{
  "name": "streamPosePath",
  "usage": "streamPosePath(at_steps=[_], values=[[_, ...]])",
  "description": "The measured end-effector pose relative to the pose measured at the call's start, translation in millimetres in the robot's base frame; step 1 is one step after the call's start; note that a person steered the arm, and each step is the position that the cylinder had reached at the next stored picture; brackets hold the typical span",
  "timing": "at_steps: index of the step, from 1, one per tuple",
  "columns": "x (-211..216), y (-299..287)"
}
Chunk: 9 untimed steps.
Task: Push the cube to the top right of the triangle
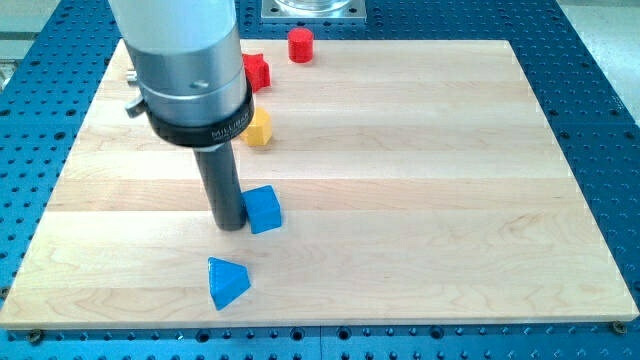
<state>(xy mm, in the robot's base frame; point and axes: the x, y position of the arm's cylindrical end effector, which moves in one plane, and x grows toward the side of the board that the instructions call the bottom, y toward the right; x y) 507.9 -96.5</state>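
A blue cube [264, 209] sits on the wooden board [420, 180], left of centre. A blue triangle [227, 282] lies below it and a little to the view's left, near the board's bottom edge. My tip [230, 226] rests on the board right against the cube's left side, above the triangle. The rod hangs from a wide grey cylinder that covers the upper left of the view.
A yellow block [260, 128] lies above the cube, partly behind the grey cylinder. A red star-like block [257, 71] and a red cylinder [300, 45] sit near the board's top edge. A blue perforated table surrounds the board.
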Motion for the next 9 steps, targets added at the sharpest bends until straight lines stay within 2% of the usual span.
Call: streamPosePath(at_steps=[1,2,3,5,6,7,8,9], values=[[-45,-7],[-62,-4],[-27,-6],[-29,57],[9,59],[29,48],[-28,24],[-100,-40]])
